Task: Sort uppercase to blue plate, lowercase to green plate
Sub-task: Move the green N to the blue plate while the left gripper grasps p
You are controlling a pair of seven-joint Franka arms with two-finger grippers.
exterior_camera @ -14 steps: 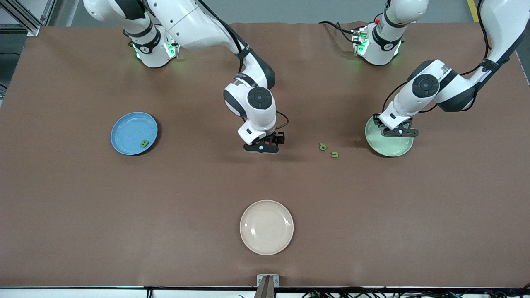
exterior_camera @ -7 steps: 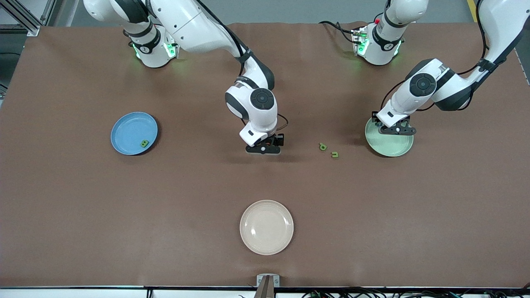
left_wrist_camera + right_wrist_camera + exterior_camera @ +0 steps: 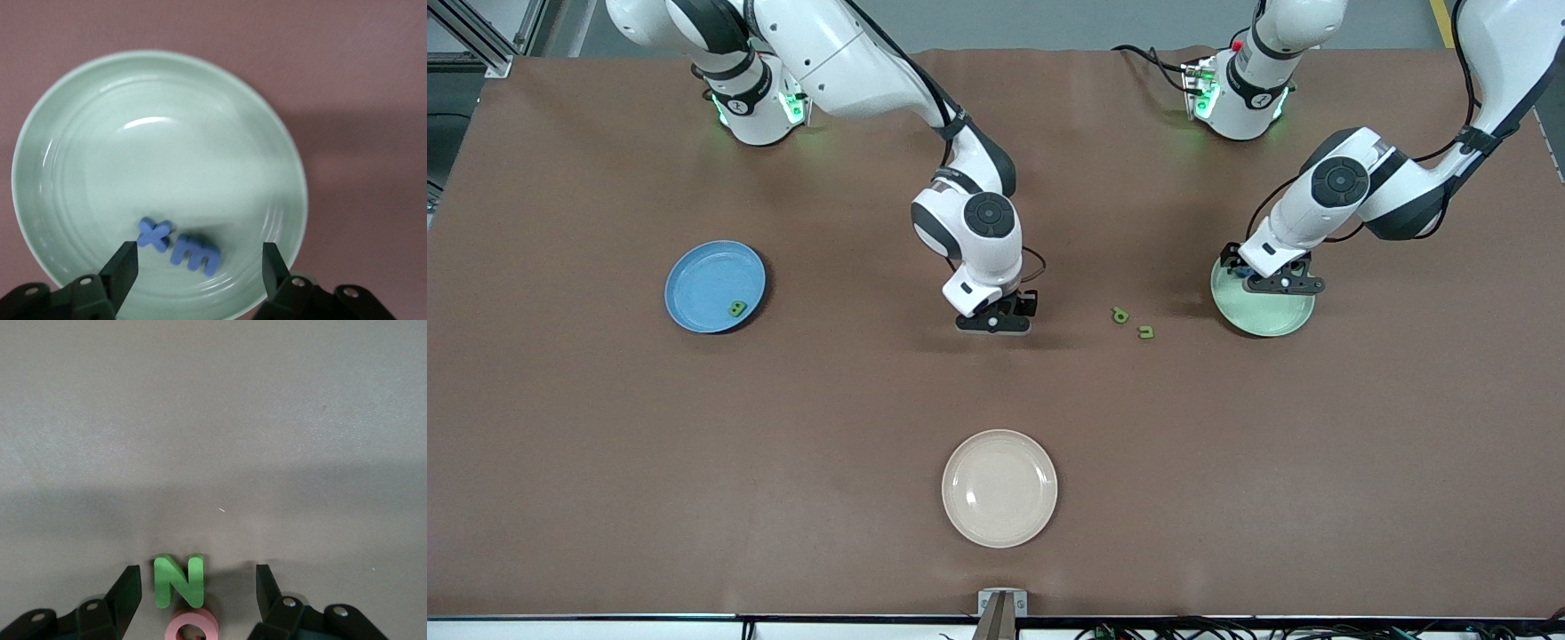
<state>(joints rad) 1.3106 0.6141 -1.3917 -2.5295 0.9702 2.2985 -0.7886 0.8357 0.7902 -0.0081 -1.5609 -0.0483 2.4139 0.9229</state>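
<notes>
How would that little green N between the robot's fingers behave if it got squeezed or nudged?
The green N looks like thick, matte foam, so it is probably light and slightly squashy. Lying flat on the table, it seems unlikely to roll. The right gripper stands open around it; a nudge might slide it into the pink Q beside it.

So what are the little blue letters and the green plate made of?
The blue x and blue m look like soft foam: thick, matte, with blunt cut edges and no shine. The green plate they lie in looks like hard plastic or glazed ceramic, I can't tell which; it is glossy, with a bright streak of light and smooth rings.
</notes>
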